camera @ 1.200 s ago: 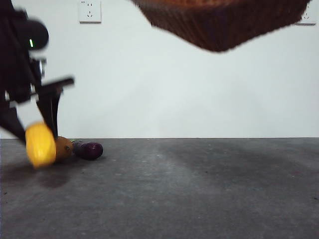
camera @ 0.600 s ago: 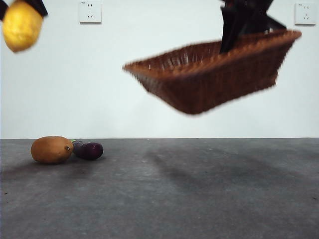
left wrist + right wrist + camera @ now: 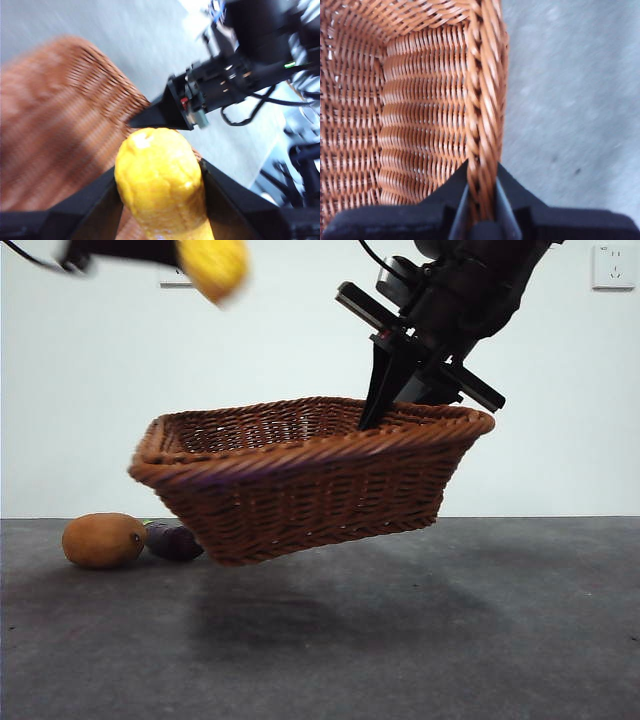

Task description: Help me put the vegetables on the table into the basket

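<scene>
In the front view the basket (image 3: 300,475) hangs tilted above the counter (image 3: 420,620), potato (image 3: 103,540) and eggplant (image 3: 172,541) lying behind it. The left wrist view shows the left pincer (image 3: 159,187) clamping the corn cob (image 3: 160,185) over the basket. In the right wrist view the right pincer (image 3: 481,200) pinches the basket's braided rim.

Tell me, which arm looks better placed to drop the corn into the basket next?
The left: its tool already grips the corn, high beside the basket. The right tool is busy clamping the basket's rim.
</scene>
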`<state>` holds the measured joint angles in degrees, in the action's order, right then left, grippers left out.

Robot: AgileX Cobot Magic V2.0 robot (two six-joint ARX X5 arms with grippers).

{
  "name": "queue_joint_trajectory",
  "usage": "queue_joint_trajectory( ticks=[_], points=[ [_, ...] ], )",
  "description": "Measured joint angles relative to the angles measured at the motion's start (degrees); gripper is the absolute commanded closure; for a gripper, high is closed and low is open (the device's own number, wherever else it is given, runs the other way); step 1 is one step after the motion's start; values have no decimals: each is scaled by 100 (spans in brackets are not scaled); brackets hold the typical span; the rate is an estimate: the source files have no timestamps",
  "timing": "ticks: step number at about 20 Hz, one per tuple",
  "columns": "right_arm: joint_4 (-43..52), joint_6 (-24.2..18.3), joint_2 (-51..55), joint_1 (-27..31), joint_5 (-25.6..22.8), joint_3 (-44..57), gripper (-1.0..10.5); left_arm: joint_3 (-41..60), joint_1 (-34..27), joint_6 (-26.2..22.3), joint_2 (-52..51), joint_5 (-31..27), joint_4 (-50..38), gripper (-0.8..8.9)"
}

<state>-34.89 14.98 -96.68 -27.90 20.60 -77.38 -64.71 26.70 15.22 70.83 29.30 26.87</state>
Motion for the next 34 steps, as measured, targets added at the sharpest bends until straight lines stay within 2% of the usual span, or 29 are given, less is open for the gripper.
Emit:
queue_joint_trajectory(
  ticks=[2,6,11,12,14,15,21,25,28,31,34],
  points=[
    [-17,55,0,-50,-4,0,959,0,267,162,636,-59,-267,822],
    [-15,96,0,-48,-11,0,959,0,426,560,1491,-96,-841,822],
    [-20,160,22,-52,-22,0,958,0,455,706,1993,-94,-844,799],
    [-24,173,48,-52,-24,0,958,0,481,713,2041,-94,-841,697],
    [-33,175,116,-52,-22,0,958,0,557,713,2057,-85,-855,335],
    [-44,177,142,-52,-22,0,959,0,603,715,2057,-83,-857,297],
    [-212,175,216,-52,-48,0,959,0,636,708,2020,173,-726,301],
    [-212,175,374,-15,-59,0,958,0,431,573,1364,232,-341,302],
    [-251,151,398,186,-61,0,959,0,-9,382,586,179,42,311],
    [-391,22,579,481,-66,0,958,0,-708,44,-133,-481,389,311],
    [-459,-136,1034,844,-63,0,958,0,-1543,-249,-262,-857,702,310]
  ],
)
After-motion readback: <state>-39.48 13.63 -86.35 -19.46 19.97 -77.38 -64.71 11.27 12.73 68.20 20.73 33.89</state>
